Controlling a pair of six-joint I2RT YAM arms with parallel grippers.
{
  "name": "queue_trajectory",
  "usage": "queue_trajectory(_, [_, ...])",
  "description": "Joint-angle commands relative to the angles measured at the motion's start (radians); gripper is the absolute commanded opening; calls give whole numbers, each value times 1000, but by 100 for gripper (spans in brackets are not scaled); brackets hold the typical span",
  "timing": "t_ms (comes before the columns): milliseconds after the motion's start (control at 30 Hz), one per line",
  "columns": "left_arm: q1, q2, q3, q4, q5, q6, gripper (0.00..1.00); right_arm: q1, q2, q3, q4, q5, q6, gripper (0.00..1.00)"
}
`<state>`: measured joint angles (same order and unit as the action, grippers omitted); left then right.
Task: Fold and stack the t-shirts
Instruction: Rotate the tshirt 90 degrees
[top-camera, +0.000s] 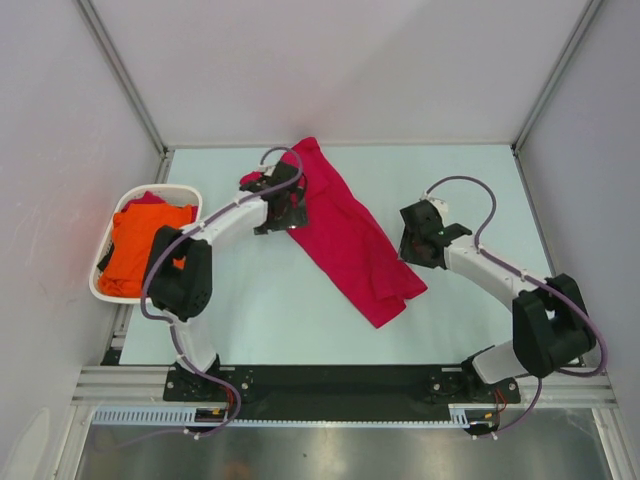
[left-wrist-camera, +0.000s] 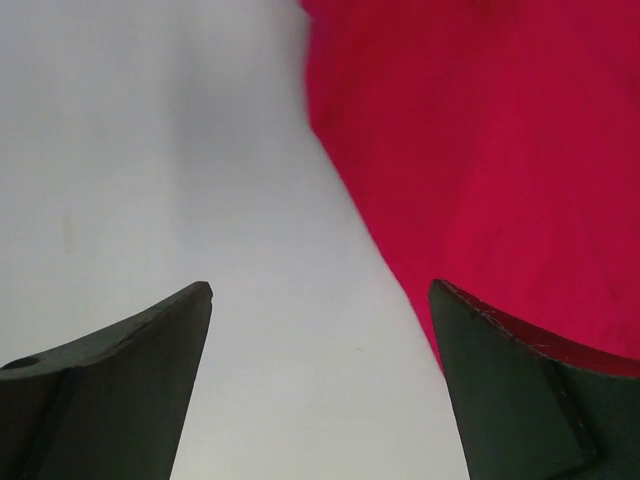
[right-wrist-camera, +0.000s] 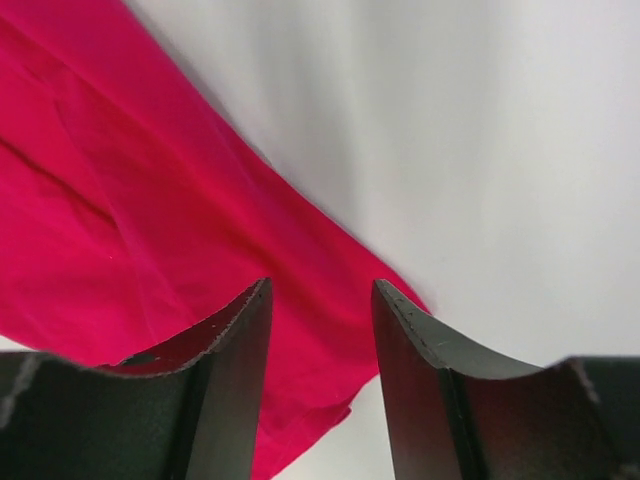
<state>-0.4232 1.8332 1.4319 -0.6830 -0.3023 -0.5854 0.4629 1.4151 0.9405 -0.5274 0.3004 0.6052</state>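
Crimson t-shirt (top-camera: 350, 235) stretches diagonally across the worktop (top-camera: 250, 300), far-left to near-right; left hand (left-wrist-camera: 320, 290) spread wide, right hand (right-wrist-camera: 320, 285) half spread, both empty.

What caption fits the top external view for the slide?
Crimson t-shirt lies diagonally on the table, left pincer and right pincer open beside it; orange t-shirt in the white basket.

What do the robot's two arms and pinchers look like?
The left arm and right arm have white tube links, chunky black joints and a thin purplish cable looping along each. The left gripper and right gripper are black, each with two flat pointed fingers.
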Motion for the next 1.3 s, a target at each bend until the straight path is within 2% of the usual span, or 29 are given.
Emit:
queue_trajectory(0, [-132,44,-33,62,48,-11,92,3,62,53,102,-67,-70,48])
queue_trajectory(100, [-198,105,-7,69,81,-14,80,3,114,102,101,-89,-88,48])
queue_trajectory(133, [-213,116,7,71,91,-17,79,0,125,116,98,-93,-96,48])
queue_trajectory(300, [-305,115,-8,89,168,-66,86,-13,148,144,79,-90,-113,48])
queue_trajectory(567, [-327,-145,-376,285,244,-278,88,-78,119,84,110,-135,-113,48])
queue_trajectory(733, [-353,-196,-531,376,287,-361,87,-153,97,54,136,-178,-110,47])
queue_trajectory(933, [-431,-79,-524,549,419,-425,86,-198,82,43,148,-208,-111,48])
queue_trajectory(1133, [-512,81,-466,629,535,-478,84,-214,76,30,147,-216,-113,47])
queue_trajectory(1233, [-538,132,-446,631,575,-495,75,-227,68,23,148,-230,-111,47])
queue_trajectory(1267, [-548,144,-441,628,581,-493,55,-237,65,21,152,-231,-111,47])
